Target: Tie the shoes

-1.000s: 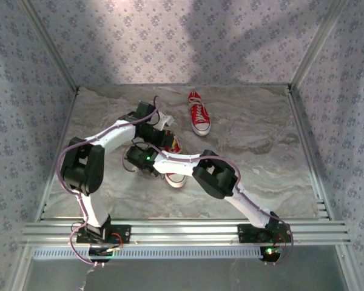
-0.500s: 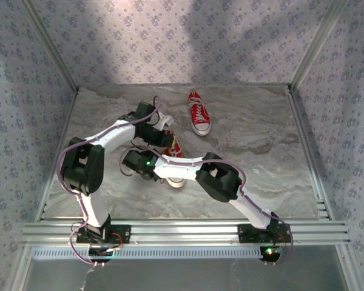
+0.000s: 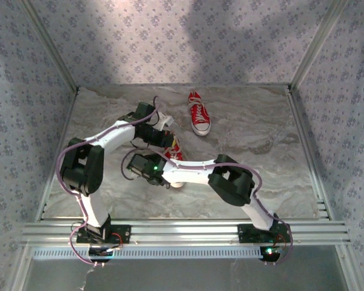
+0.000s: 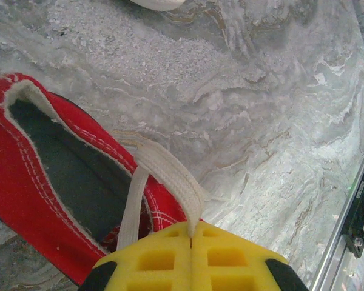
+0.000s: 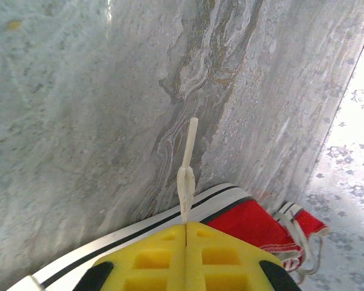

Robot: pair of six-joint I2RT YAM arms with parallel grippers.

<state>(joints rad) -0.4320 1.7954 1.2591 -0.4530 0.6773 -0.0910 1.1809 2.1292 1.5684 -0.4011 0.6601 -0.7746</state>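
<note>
Evidently mid-knot, working the near shoe (image 3: 177,153) at mid-table, with the far shoe (image 3: 199,115) lying well apart toward the back. Pinches a flat lace (image 4: 168,176), doubled over like a loop, in the left gripper (image 4: 191,233), pads pressed tight together just above the shoe's open collar. Pinches the other lace end (image 5: 186,173) in the right gripper (image 5: 185,229), likewise clamped, beside the white sole (image 5: 170,221), with the tip poking up past the pads. Looks like the loop-wrapping step, one strand per arm. Cannot tell of any cross or knot at the eyelets; hidden under the arms from above. Calls next for the right gripper to carry its lace across to the right while the left holds its loop still, with no slip, then a regrip nearer the shoe to form the second loop. Risks dragging the light shoe across the marble (image 4: 261,121).
</note>
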